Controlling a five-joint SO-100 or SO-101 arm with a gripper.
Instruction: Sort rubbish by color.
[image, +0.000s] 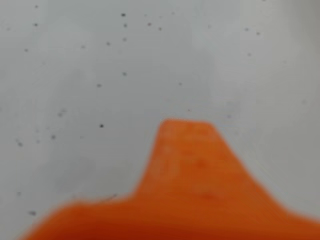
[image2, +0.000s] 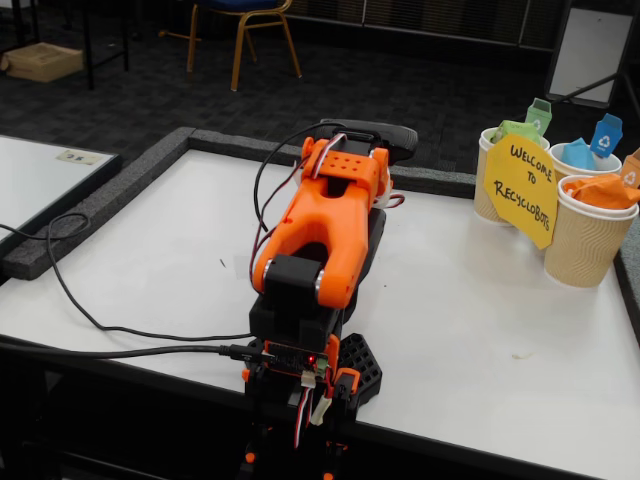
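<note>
The orange two-finger gripper (image: 187, 150) shows only as a blur above the speckled white table (image: 100, 75) in the wrist view; I cannot tell its opening. In the fixed view, the green crumpled paper wad (image2: 512, 131), blue crumpled paper wad (image2: 578, 155) and orange crumpled paper wad (image2: 600, 193) each sit in a separate ribbed tan paper cup (image2: 585, 250)

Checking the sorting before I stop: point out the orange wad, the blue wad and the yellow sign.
orange wad (image2: 603, 193): fixed view, crumpled top inside the nearest cup.
blue wad (image2: 578, 155): fixed view, part showing above the cup rim.
yellow sign (image2: 522, 190): fixed view, middle of the lettered face.
</note>
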